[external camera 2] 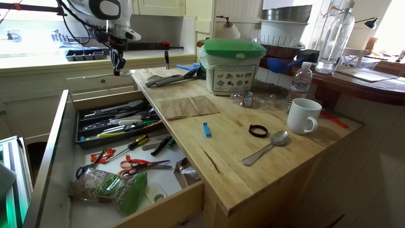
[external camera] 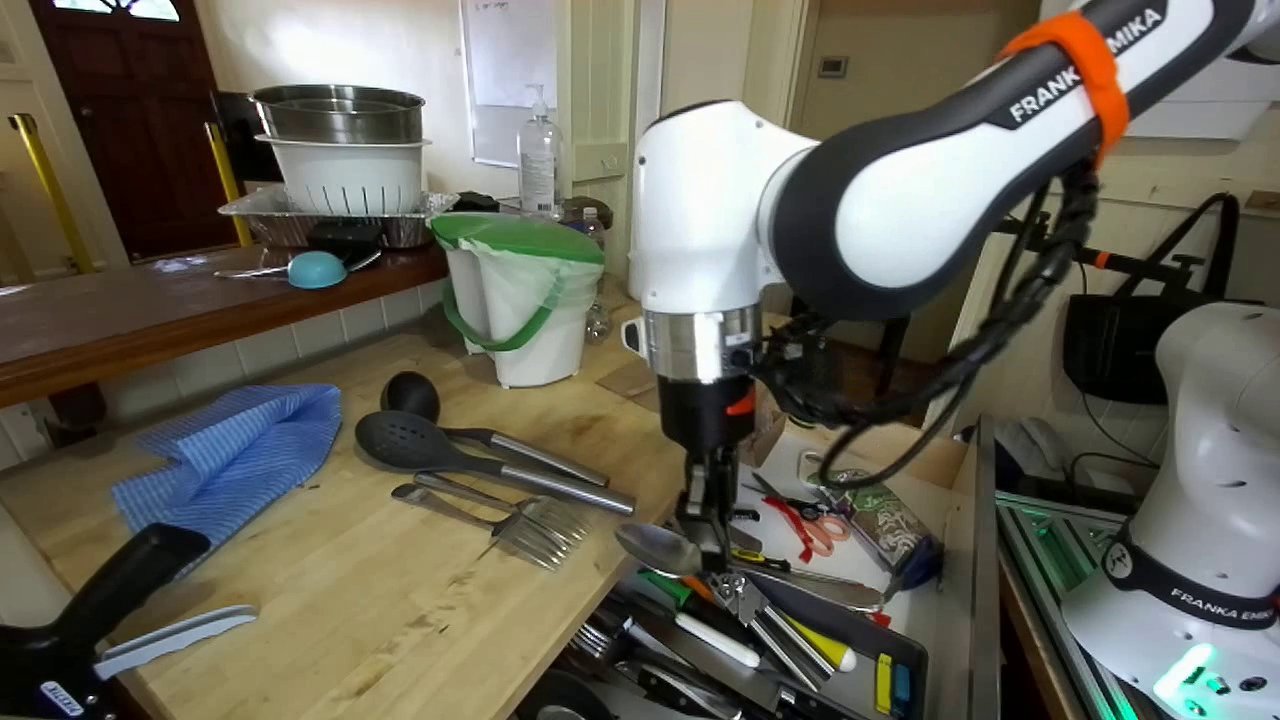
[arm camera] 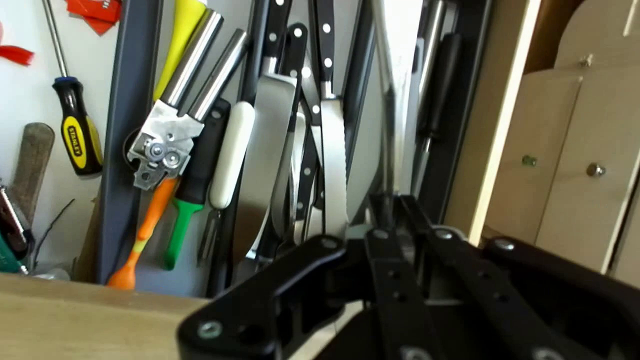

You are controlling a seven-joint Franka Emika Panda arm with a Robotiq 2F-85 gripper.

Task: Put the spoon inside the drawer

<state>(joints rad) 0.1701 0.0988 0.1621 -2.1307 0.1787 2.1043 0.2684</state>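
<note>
The silver spoon (external camera: 658, 548) is held at its handle by my gripper (external camera: 712, 560). It lies roughly level above the drawer, with its bowl toward the countertop edge. In the other exterior picture the spoon handle (external camera 2: 95, 76) points away from the counter and the gripper (external camera 2: 117, 73) sits above the drawer's far end. In the wrist view the handle (arm camera: 390, 115) runs up from the shut fingers (arm camera: 392, 202); the bowl is hidden there. The open wooden drawer (external camera 2: 171, 204) holds a dark utensil tray (external camera 2: 91, 144); its side wall (arm camera: 487, 165) shows in the wrist view.
Another silver spoon (external camera 2: 265, 149) lies on the counter (external camera 2: 234, 171) near a white mug (external camera 2: 303, 115). A black ladle (external camera: 410, 398), a slotted spoon (external camera: 400, 442) and forks (external camera: 545, 528) lie near the counter edge. Scissors (external camera 2: 136, 166) and a bag (external camera 2: 107, 186) lie in the drawer.
</note>
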